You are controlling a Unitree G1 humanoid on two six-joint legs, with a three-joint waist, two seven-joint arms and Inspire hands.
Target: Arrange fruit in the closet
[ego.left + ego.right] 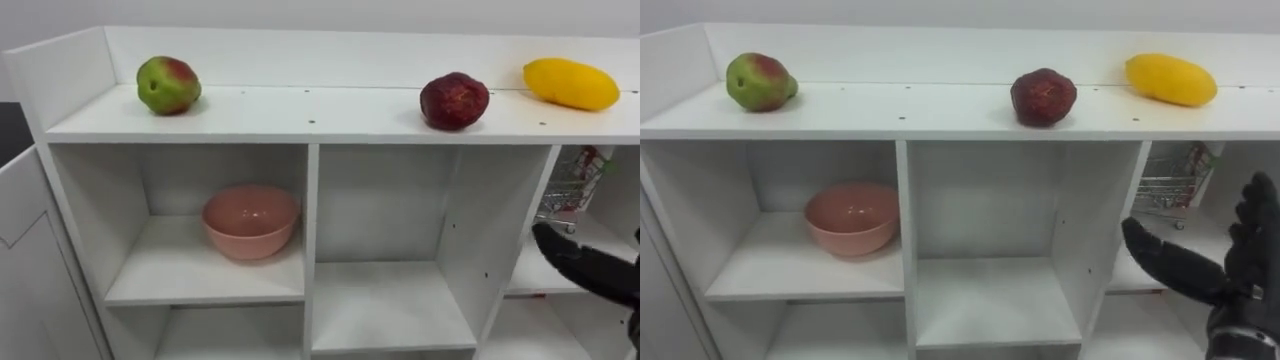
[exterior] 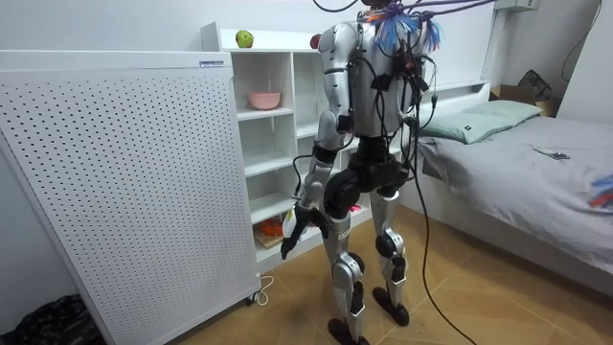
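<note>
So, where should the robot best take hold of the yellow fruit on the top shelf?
Probably grip the yellow fruit across its middle, coming from the front and slightly above with the open right hand: it lies lengthwise along the top shelf, close to the back wall.

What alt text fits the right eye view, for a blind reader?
Three fruits sit on top of a white closet: a green-red fruit at left, a dark red fruit near the middle, a yellow mango at right. Below, a pink bowl sits in the left compartment; the robot's right hand shows open at lower right.
</note>
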